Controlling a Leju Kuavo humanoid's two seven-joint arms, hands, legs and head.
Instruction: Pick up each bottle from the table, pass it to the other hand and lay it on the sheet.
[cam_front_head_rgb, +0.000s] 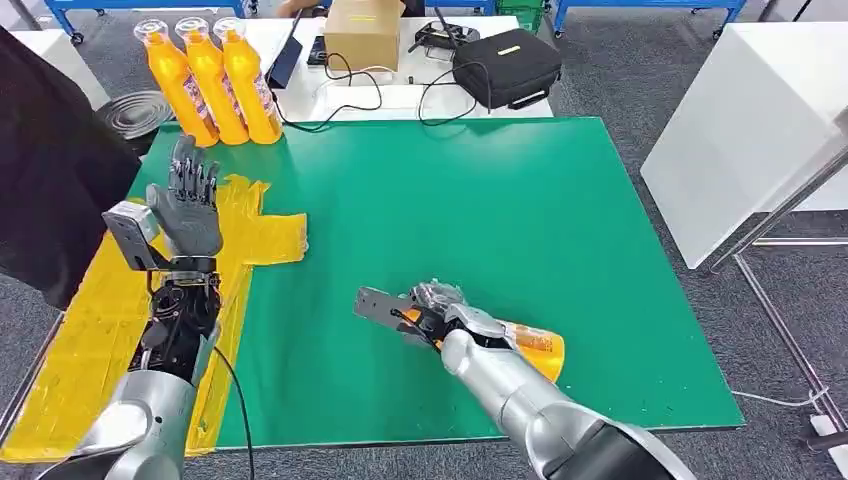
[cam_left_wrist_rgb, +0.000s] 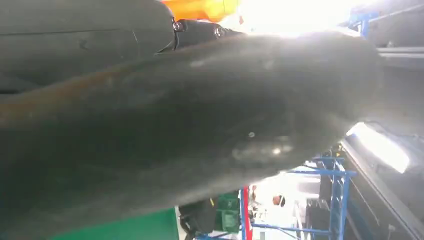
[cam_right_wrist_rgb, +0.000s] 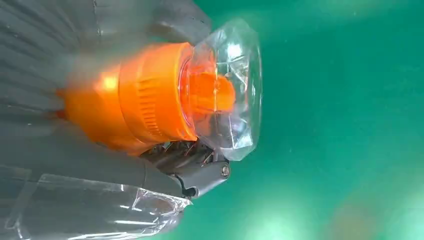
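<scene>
Head view: the right robot hand (cam_front_head_rgb: 437, 305) grips an orange bottle (cam_front_head_rgb: 530, 347) lying low over the near part of the green worktop (cam_front_head_rgb: 520, 200). The left robot hand (cam_front_head_rgb: 188, 205) is raised, fingers extended and apart, holding nothing, over the yellow sheet (cam_front_head_rgb: 255, 235) at the left. Three orange bottles (cam_front_head_rgb: 215, 85) stand upright at the far left corner.

Left wrist view: blurred dark surfaces; the hand's state cannot be read here.

Right wrist view: the fingers enclose the bottle's neck; its clear cap (cam_right_wrist_rgb: 232, 90) projects beyond them.

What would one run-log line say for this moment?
right hand: holds bottle | left hand: raised, open | yellow sheet: bare
</scene>
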